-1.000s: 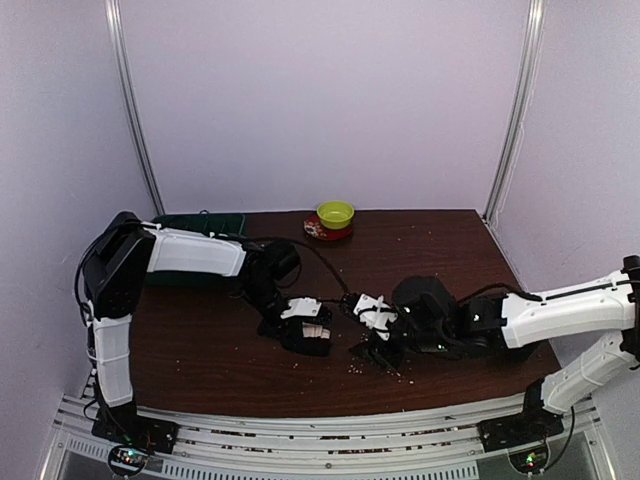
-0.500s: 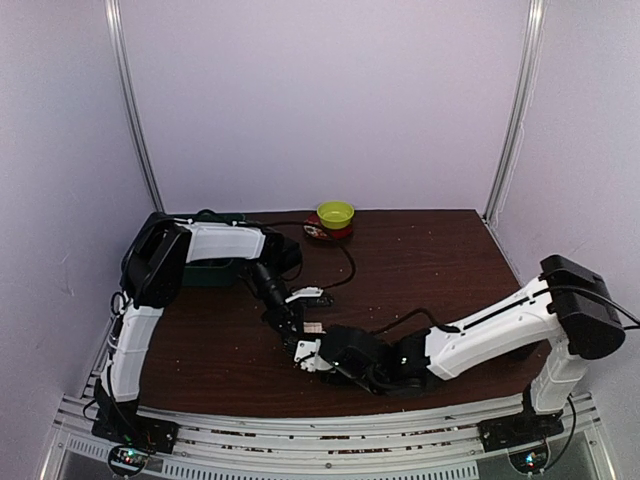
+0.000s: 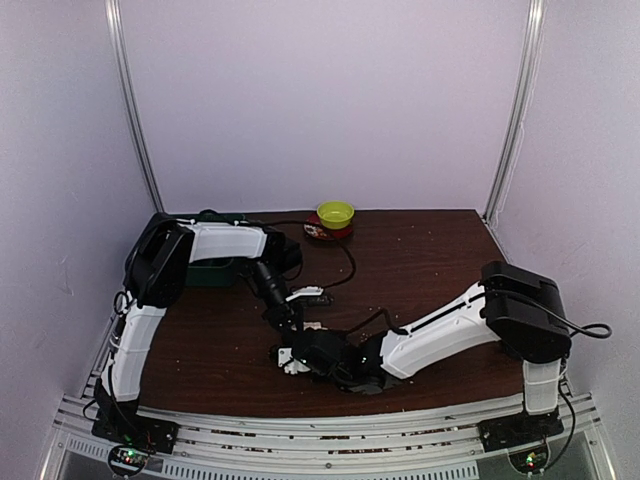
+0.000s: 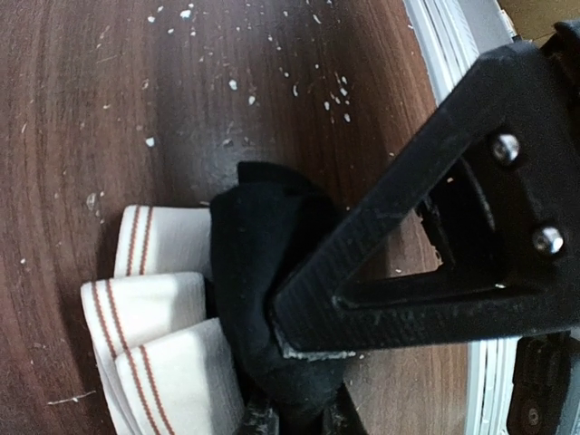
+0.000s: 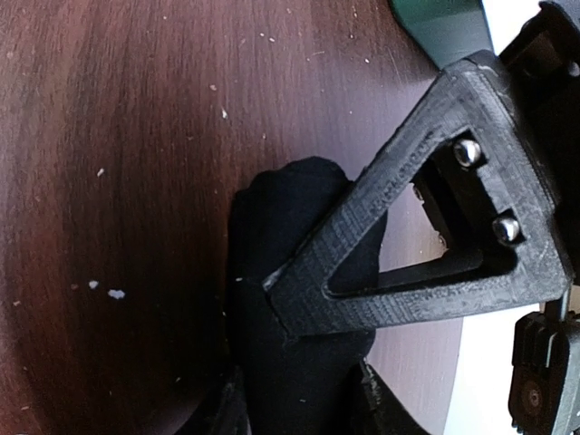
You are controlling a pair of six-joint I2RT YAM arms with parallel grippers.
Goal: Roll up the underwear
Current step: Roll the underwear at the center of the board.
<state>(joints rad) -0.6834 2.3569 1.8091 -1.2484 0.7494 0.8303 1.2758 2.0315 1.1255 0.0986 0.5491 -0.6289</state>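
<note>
Plainly, the risks all sit at the two grips.

1. The underwear (image 4: 245,245) lies bunched on the table (image 4: 91,109), near its front middle, where both arms meet. The left gripper (image 4: 285,381) pinches the black cloth, jaws almost pressed together. If it catches only a thin fold, we think the cloth slips out once the roll tightens.
2. The right gripper (image 5: 290,362) has black cloth between its jaws, but we cannot tell whether it grips or merely straddles it. A loose hold lets the roll spring open.
3. The white bands (image 4: 149,313) lie outside the left pinch, so they may trail and unwind the bundle.
4. The grippers work close together, and we judge that a knock or opposing pulls could stretch the cloth.
5. Crumbs (image 4: 227,84) dot the table and may get rolled in.
</note>
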